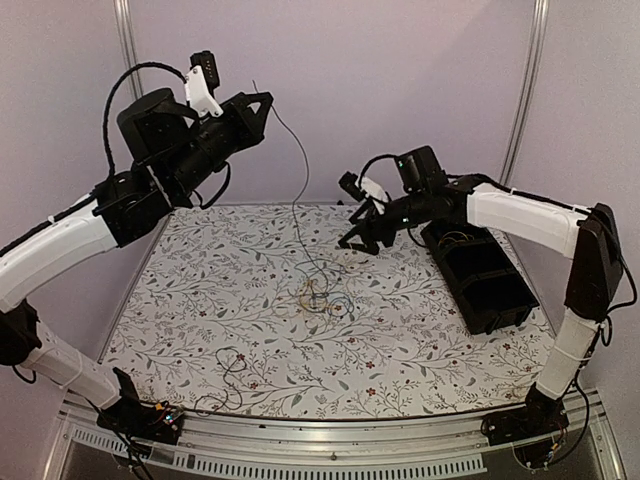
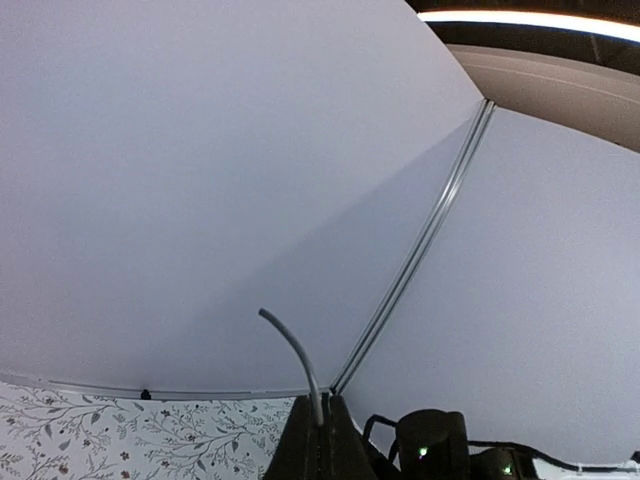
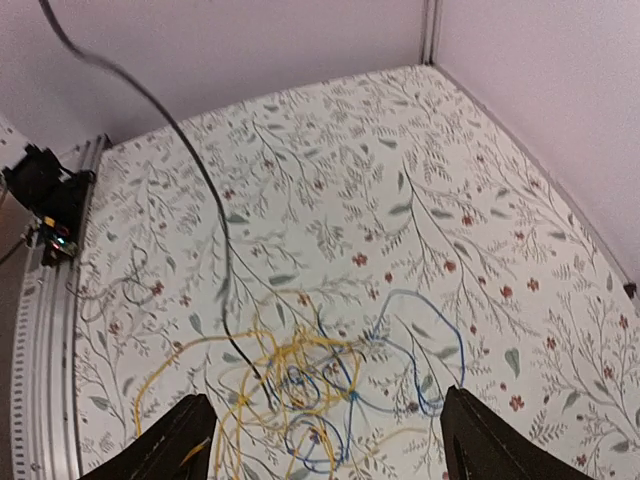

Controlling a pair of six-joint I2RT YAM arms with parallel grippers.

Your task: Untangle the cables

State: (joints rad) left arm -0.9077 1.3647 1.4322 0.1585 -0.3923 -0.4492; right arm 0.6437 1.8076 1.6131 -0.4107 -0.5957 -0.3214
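Note:
The cables (image 1: pixel 318 297) lie as a small yellow and blue tangle on the middle of the flowered table. A thin dark cable (image 1: pixel 297 170) rises from the tangle to my left gripper (image 1: pixel 262 101), which is held high at the back left and is shut on it. In the left wrist view the fingers (image 2: pixel 300 445) pinch this grey-looking cable (image 2: pixel 300 355), and its free end curves up past them. My right gripper (image 1: pixel 357 238) hovers open to the right of and behind the tangle. In the right wrist view its gripper (image 3: pixel 325 395) frames the yellow and blue loops (image 3: pixel 310 385), with the dark cable (image 3: pixel 200 175) slanting in from the upper left.
A black bin (image 1: pixel 482 277) stands on the table at the right, under the right arm. Another thin dark wire (image 1: pixel 232 372) lies loose near the front left. Purple walls (image 1: pixel 400 80) close the back and sides. A metal rail (image 1: pixel 330 430) runs along the near edge.

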